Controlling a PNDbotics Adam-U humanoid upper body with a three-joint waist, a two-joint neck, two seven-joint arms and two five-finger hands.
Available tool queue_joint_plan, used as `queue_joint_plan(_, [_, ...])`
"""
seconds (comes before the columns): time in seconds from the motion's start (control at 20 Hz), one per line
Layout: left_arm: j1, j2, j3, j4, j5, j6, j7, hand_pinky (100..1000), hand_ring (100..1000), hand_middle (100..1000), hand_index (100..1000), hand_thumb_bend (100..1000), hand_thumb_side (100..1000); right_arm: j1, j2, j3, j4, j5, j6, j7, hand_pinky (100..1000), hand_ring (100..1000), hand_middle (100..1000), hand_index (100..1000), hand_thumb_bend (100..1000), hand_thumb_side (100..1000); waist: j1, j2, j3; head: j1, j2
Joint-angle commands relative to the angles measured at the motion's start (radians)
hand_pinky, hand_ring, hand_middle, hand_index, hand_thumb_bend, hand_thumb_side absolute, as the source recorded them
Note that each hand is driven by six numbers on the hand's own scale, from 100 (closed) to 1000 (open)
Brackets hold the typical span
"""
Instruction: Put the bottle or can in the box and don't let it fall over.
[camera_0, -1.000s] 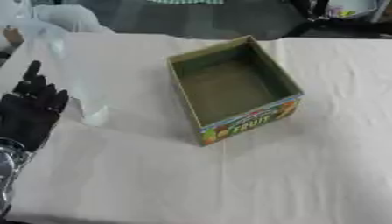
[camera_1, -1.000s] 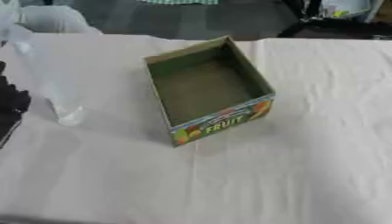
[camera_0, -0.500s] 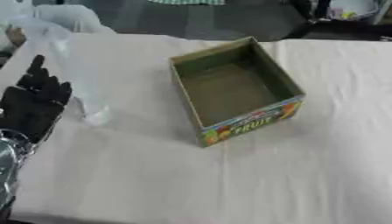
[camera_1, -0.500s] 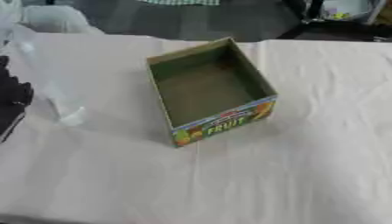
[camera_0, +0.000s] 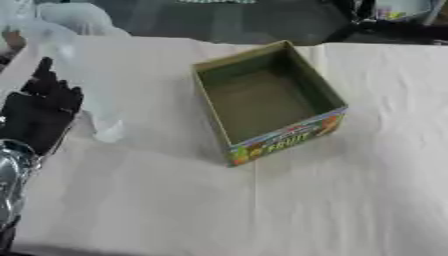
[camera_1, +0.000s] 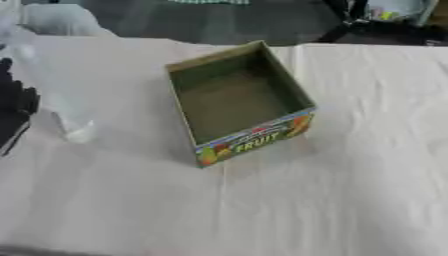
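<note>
Clear bottle (camera_0: 83, 95) upright beside box (camera_0: 267, 102)

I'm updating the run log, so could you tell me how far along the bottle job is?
Nothing is finished: the box stands open with only its bare floor showing. In hand: the left hand is beside the clear bottle, which stands on the table left of the box; whether the fingers hold it cannot be told. Left: carry the bottle over and set it upright inside. The right hand is out of view.
</note>
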Motion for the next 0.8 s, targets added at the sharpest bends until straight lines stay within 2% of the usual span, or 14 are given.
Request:
queue_joint_plan(0.05, [-0.025,0.022,0.010,0.005,0.017,-0.003,-0.002,104,100,155,1000,662,727,-0.013,-0.019,-0.005,-0.015,0.008,-0.001,0.005,804,895,1000,969,100,744,0.000,-0.010,-0.001,0.002,-0.011])
queue_joint_plan(0.55, [-0.080,0.034,0.016,0.062,0.050,-0.016,-0.008,100,100,149,1000,663,725,-0.017,-0.017,-0.004,-0.015,0.010,-0.001,0.008,804,896,1000,970,100,745,-0.001,-0.002,-0.010,0.003,-0.019])
queue_joint_plan(0.8, [-0.081,0.033,0.022,0.066,0.044,-0.024,-0.012,100,100,152,1000,664,723,-0.017,-0.015,-0.004,-0.014,0.008,0.000,0.011,805,897,1000,970,100,748,0.000,0.003,-0.011,0.001,-0.019])
